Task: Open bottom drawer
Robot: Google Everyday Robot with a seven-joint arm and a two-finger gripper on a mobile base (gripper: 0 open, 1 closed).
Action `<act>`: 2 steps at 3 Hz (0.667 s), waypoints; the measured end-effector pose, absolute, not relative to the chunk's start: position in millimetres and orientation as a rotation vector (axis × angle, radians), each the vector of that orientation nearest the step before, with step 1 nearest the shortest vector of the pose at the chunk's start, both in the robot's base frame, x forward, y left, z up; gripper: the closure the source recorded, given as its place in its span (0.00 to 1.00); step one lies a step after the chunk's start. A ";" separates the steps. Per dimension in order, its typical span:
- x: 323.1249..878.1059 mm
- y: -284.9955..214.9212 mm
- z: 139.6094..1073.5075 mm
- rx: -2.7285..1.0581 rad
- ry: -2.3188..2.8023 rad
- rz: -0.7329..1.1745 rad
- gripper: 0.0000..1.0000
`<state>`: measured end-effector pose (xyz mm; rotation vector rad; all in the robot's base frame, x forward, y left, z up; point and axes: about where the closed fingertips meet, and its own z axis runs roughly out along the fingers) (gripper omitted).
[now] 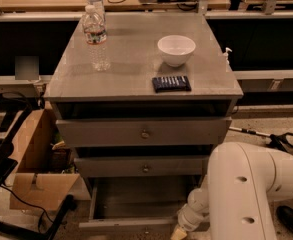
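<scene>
The bottom drawer (pixel 136 201) is standing pulled out at the foot of the cabinet (pixel 76 84), at 6 o'clock from the cabinet's middle. Its grey tray is showing, and its slim front is lying close to the lower edge of the view. The white arm (pixel 246 194) is filling the 4 o'clock corner and reaching down and left. The gripper (pixel 178 232) is hanging at about 5 o'clock, just beside the right front corner of the bottom drawer. Only its tan tip is showing, so I cannot tell whether it is spread or pressed together, nor whether it is touching the drawer.

Above the open tray, the middle drawer (pixel 145 167) and the top drawer (pixel 144 132) are sitting pushed in, each with a small round knob. On the cabinet top, a white bowl (pixel 176 49) is standing at 1 o'clock, a dark packet (pixel 171 83) is lying just in front of it, and a bottle (pixel 97 39) is standing upright at 11 o'clock. A cardboard box (pixel 33 169) is sitting on the floor at 8 o'clock.
</scene>
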<state>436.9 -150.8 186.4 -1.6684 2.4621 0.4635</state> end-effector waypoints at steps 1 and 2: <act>412.1 -149.8 183.9 -1.635 2.508 0.510 0.65; 412.6 -149.6 188.4 -1.635 2.509 0.510 0.96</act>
